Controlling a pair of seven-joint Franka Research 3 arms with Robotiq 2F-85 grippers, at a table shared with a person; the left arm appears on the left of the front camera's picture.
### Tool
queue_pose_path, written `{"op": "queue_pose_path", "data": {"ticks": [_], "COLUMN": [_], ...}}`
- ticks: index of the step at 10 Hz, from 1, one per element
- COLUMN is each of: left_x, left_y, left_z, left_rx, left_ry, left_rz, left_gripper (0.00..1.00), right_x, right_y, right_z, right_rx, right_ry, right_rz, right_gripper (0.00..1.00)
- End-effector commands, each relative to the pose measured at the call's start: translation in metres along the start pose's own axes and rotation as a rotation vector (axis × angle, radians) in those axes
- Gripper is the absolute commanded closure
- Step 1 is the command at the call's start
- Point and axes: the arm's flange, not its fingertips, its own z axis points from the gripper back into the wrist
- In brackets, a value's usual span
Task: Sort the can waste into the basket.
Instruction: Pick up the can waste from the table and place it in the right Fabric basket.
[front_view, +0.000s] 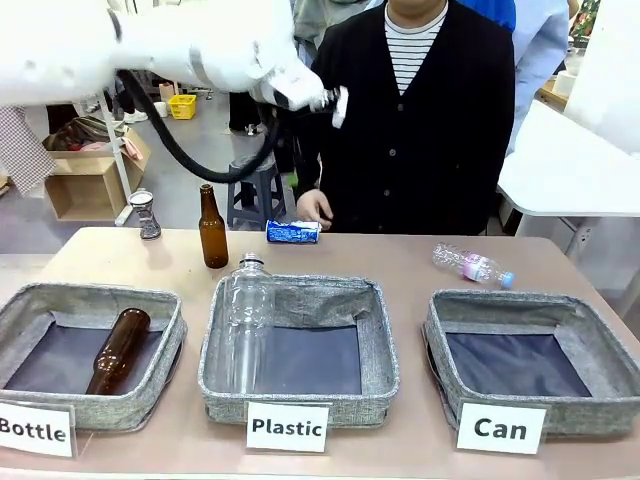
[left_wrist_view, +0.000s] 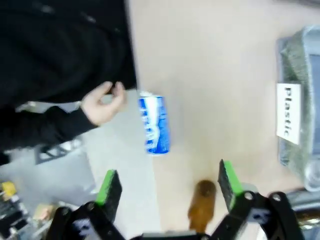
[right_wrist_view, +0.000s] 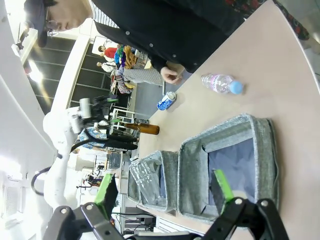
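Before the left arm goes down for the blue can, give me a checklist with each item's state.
1. Left gripper open, empty: ok.
2. Blue can lying on its side, untouched: ok.
3. Person's hand away from the can: not ok, close beside it.
4. Upright brown bottle clear of the descent: cannot tell; left wrist view shows it low between the fingers.
5. Can basket empty inside: ok.

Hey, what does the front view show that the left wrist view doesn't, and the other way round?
Front view extras: the Can basket, the Bottle basket holding a brown bottle, the slim dark can, a clear bottle lying on the table. Left wrist extras: the left claw, open. Shared: the blue can, the upright brown bottle, the person's hand, the Plastic basket.
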Motion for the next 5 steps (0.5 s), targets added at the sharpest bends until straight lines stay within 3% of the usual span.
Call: {"op": "queue_pose_path", "data": {"ticks": [1, 3, 5], "left_x": [-0.116, -0.200, -0.292], "left_y": [-0.081, -0.125, -0.168], "left_z": [0.145, 0.203, 0.214], "left_rx": [0.178, 0.248, 0.280], "left_ry": [-0.246, -0.297, -0.399], "left_rz": [0.184, 0.474, 0.674], "left_gripper": [0.00, 0.00, 0.00], "right_x": [0.002, 0.002, 0.002], "right_y": [0.000, 0.000, 0.000], "right_z": [-0.001, -0.001, -0.001], "right_rx": [0.023, 0.023, 0.023], "right_ry": [-0.013, -0.013, -0.013], "right_rz": [0.026, 0.026, 0.026], "right_gripper": [0.00, 0.00, 0.00]}}
